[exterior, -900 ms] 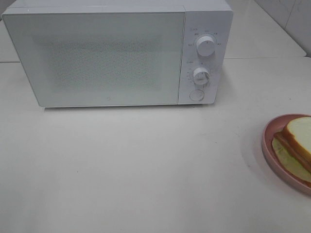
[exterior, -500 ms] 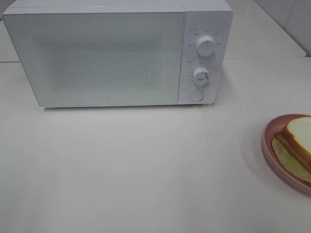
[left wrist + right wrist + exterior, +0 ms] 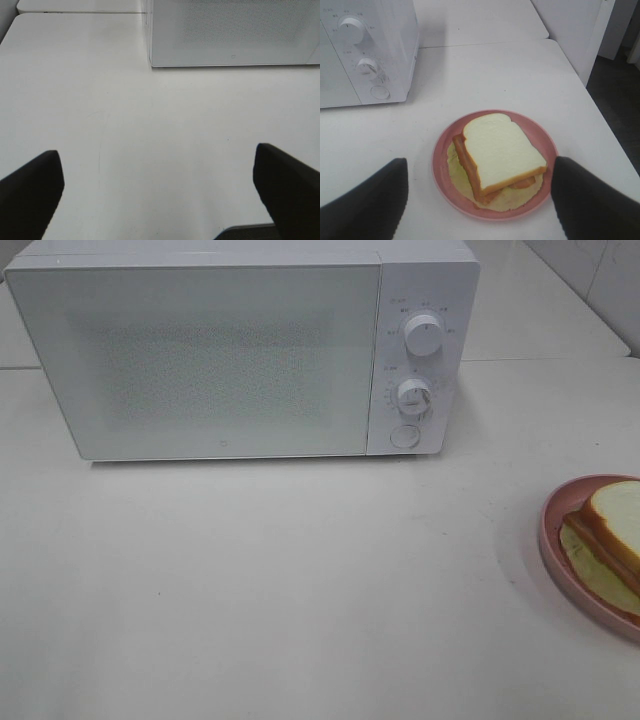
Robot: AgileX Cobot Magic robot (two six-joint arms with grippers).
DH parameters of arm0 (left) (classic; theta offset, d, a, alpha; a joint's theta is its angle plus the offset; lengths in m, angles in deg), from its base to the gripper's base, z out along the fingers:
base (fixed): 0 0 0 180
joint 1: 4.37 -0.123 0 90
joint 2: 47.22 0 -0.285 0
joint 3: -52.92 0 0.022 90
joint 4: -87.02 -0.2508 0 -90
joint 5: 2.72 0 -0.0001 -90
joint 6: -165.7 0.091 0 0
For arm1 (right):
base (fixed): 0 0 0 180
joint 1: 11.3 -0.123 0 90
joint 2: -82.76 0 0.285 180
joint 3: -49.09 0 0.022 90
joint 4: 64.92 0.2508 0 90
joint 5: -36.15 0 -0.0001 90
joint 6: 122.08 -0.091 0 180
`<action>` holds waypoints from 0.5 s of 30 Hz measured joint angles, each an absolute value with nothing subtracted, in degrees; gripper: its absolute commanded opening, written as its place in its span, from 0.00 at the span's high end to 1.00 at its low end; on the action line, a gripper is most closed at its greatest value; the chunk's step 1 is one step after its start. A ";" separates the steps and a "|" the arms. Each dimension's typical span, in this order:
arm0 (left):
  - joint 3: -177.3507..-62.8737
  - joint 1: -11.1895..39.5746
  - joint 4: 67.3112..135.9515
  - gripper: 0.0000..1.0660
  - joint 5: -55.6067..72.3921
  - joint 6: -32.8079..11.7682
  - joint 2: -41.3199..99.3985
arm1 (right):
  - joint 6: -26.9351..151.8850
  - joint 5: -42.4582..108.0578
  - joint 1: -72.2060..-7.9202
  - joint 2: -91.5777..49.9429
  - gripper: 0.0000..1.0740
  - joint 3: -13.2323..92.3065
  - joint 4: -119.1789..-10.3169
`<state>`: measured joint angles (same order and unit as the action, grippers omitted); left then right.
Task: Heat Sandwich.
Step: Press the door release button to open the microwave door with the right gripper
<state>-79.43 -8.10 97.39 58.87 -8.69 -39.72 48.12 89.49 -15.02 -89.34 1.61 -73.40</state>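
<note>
Sandwich (image 3: 502, 152) flat on pink plate (image 3: 441, 167), domed end angled toward microwave (image 3: 395, 45)

White table (image 3: 300, 590) bears a microwave (image 3: 220, 360) and a seemingly round pink plate (image 3: 550, 530).

High view's right edge cutting off sandwich (image 3: 615, 525) and pink plate (image 3: 552, 532), microwave (image 3: 440, 275) interior hidden behind speckled door (image 3: 210, 360), dial markings (image 3: 425, 308) unreadably small, left gripper (image 3: 156, 152) and right gripper (image 3: 480, 161) fingers cropped.
</note>
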 measured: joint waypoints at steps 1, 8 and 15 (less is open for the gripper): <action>-79.43 -8.10 97.39 0.08 58.87 -8.69 -39.72 | 48.12 88.86 -15.02 -88.77 0.28 1.61 -73.40; -79.43 -8.10 97.39 0.08 58.87 -8.69 -39.72 | 48.12 83.71 -15.02 -82.30 0.29 1.61 -73.63; -79.43 -8.10 97.39 0.08 58.87 -8.69 -39.72 | 48.12 77.52 -15.02 -75.13 0.29 1.61 -73.69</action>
<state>-79.43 -8.10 97.39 58.87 -8.69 -39.72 48.12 77.52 -15.02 -75.13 1.61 -73.69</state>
